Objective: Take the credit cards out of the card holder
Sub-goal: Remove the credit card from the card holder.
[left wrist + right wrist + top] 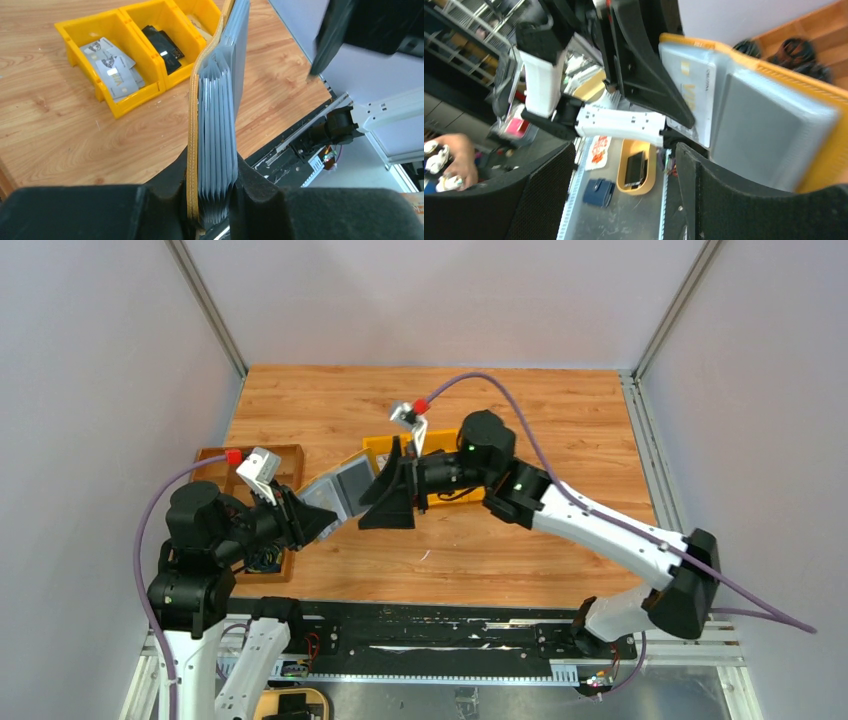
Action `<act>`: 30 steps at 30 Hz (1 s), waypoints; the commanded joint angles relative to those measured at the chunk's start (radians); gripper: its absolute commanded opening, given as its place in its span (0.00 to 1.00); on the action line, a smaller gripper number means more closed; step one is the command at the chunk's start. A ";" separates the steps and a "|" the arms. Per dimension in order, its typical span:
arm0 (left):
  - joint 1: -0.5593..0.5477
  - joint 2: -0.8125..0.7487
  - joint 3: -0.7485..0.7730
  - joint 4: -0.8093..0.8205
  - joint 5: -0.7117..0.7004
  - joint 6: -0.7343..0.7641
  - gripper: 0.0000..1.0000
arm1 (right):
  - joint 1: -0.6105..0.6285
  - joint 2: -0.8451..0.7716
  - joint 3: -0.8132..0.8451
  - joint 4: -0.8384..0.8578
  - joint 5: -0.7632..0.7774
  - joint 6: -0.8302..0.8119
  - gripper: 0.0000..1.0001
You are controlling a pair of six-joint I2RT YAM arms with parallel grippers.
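Claw on left arm (212, 197) pinching bottom edge of card holder (220, 100), holder upright, spread open. Right claw (395, 495) spread wide, close at holder's 3 o'clock in top view. Yellow bins (117, 107) with cards (112, 72) at holder's 10 o'clock, left wrist view.

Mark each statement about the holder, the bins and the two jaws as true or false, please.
1. The left jaws clamp the holder. True.
2. The right jaws grip a card. False: they stand open and empty, next to the holder.
3. The holder lies flat on the table. False: it is held up above the table, opened.
4. The yellow bins contain cards. True.
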State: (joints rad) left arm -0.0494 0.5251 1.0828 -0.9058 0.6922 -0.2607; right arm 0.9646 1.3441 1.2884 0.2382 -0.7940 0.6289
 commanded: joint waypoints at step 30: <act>-0.002 0.074 0.075 -0.023 0.359 -0.016 0.11 | -0.050 0.064 -0.016 -0.008 0.037 0.047 0.55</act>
State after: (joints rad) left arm -0.0452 0.5793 1.1149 -0.9306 0.9279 -0.2424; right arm 0.9768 1.4265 1.2591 0.3164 -0.7952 0.7483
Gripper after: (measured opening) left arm 0.251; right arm 0.543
